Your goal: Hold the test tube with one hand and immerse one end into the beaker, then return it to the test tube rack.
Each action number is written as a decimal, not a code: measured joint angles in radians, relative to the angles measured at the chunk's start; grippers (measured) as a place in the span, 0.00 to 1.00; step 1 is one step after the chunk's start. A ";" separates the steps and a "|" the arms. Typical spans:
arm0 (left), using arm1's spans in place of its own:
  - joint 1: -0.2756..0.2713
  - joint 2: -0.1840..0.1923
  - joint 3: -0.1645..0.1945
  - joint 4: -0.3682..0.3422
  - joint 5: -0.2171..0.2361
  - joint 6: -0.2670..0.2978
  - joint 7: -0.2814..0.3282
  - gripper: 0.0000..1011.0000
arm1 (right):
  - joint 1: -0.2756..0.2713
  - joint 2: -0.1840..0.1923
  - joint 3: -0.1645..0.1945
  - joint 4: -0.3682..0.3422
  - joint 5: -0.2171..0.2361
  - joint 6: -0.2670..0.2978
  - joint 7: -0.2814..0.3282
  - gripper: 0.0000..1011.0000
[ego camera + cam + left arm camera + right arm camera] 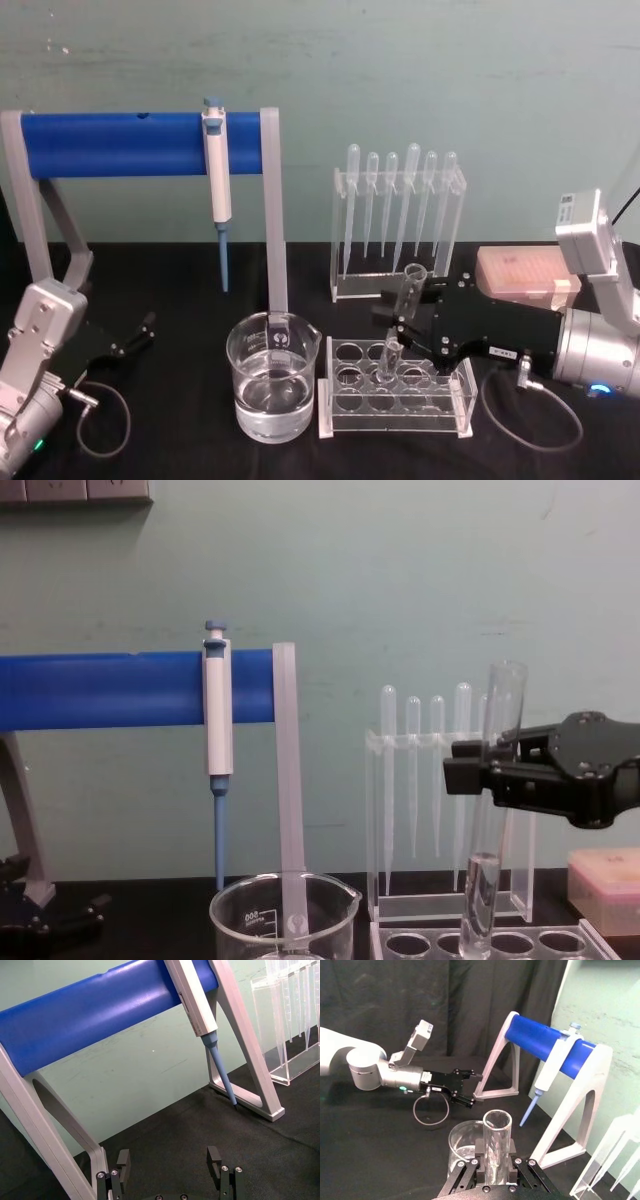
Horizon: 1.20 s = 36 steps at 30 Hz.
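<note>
The black two-jaw right gripper (408,322) is closed on the wide clear glass test tube (403,320), gripping it near the middle. The tube stands almost upright, with its rounded bottom just at a hole of the clear plastic tube rack (395,400); I cannot tell if it rests inside. The squat clear glass beaker (272,388) with some liquid stands just beside the rack, on its left; in the chest view its lower part is cut off. The left gripper (135,335) rests at the table's left, jaws wide apart.
</note>
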 joint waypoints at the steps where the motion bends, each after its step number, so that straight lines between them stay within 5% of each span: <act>1: 0.000 0.000 0.000 0.000 0.000 0.000 0.000 0.99 | 0.000 0.000 0.000 0.000 0.000 0.000 0.000 0.22; 36: 0.000 0.000 0.000 0.000 0.000 0.000 0.000 0.99 | -0.010 -0.084 0.017 0.120 -0.053 -0.045 0.034 0.22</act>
